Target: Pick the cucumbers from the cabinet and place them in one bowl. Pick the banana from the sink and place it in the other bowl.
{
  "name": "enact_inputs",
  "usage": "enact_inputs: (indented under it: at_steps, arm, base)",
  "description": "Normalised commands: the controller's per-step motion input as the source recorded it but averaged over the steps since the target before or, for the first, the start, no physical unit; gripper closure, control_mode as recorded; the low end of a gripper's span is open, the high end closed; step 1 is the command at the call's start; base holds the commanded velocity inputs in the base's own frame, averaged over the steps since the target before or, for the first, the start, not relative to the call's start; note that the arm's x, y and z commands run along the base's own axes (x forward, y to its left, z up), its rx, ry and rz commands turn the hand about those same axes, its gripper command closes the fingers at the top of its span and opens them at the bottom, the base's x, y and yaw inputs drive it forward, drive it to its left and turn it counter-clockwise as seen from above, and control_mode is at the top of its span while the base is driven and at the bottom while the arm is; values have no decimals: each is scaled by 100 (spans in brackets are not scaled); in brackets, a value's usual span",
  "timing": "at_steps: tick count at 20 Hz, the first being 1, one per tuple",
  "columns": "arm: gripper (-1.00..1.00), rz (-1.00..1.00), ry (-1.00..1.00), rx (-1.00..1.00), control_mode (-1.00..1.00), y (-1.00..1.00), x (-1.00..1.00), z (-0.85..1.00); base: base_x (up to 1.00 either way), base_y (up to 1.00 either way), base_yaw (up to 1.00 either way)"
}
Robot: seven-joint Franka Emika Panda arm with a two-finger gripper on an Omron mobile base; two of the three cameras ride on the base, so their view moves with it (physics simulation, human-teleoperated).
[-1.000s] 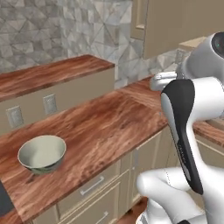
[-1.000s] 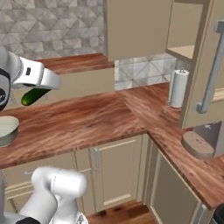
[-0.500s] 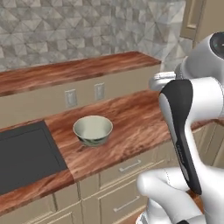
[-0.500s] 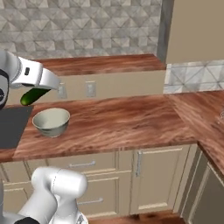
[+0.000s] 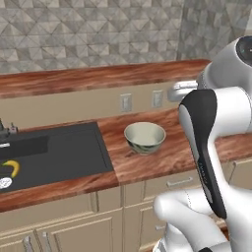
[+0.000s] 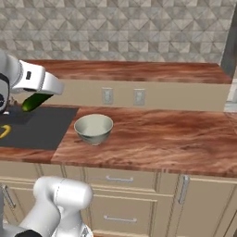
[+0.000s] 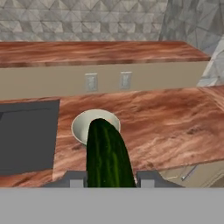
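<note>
Countertop (image 6: pixel 157 134) of red-brown wood ran across the kitchen, and it was the biggest thing there. A raised ledge (image 6: pixel 139 71) of the same wood stood behind the countertop, against a grey tiled wall (image 5: pixel 88 34). Two wall sockets (image 6: pixel 122 96) sat on the tan strip between the ledge and the countertop. Cream drawers (image 6: pixel 120 180) with small handles were under the countertop.

A black sink (image 5: pixel 49 152) was set into the countertop. A bowl (image 6: pixel 94 129) stood upright on the countertop, just beside the sink's edge. It was pale and looked empty.

A yellow banana (image 5: pixel 12 168) lay inside the sink, near a round silver drain (image 5: pixel 4 183).

The gripper (image 6: pixel 33 98) hung in the air in front of the bowl, still well short of it. Its fingers were clenched on a dark green cucumber (image 7: pixel 106 153). In the hand view the cucumber stuck out from between the two finger tips and pointed at the bowl, hiding part of its rim. In the right base view the cucumber tilted down from the gripper, well above the countertop and not touching it.
</note>
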Motion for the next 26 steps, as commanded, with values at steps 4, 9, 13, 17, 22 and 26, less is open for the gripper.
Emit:
enact_inputs:
  at_steps: [4, 9, 13, 17, 22, 26]
  arm:
    - [100, 0, 0, 0, 100, 0, 0, 0]
    - [100, 0, 0, 0, 100, 0, 0, 0]
    - [100, 0, 0, 0, 100, 0, 0, 0]
    - [100, 0, 0, 0, 100, 0, 0, 0]
    - [100, 0, 1, 0, -100, 0, 4, 0]
    - [100, 0, 15, 0, -100, -6, 59, -2]
  base:
    - [45, 18, 2]
    - [43, 31, -5]
    - [17, 52, -10]
    - [11, 42, -9]
    - [0, 1, 0]
    - [0, 0, 0]
